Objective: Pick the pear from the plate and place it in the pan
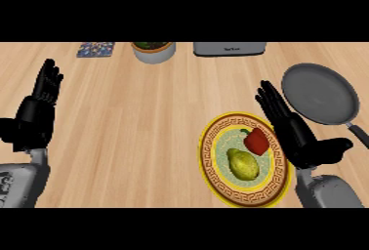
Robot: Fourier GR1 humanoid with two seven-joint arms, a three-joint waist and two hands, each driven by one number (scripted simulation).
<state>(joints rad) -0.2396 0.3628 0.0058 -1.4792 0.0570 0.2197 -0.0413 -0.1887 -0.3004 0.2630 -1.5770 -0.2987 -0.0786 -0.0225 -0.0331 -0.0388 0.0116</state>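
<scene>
Pear [243, 164]: lying on the plate [216, 168], yellow-green, just below the red pepper [256, 140] and not being touched by either hand.
Plate: sitting on the tabletop [144, 127]; its right rim is being partly covered by the right hand.
Pan [320, 93]: resting above and to the right of the plate, nothing in it; its handle is running off the right edge.
Right hand [288, 124]: standing between plate and pan, fingers straight and apart, holding nothing.
Left hand [39, 105]: resting at the left edge, fingers straight and pointing up, holding nothing.
Far edge: a pot with a plant [153, 51], a grey box [229, 48] and a patterned mat [96, 49] are being cut off by the top of the view.
</scene>
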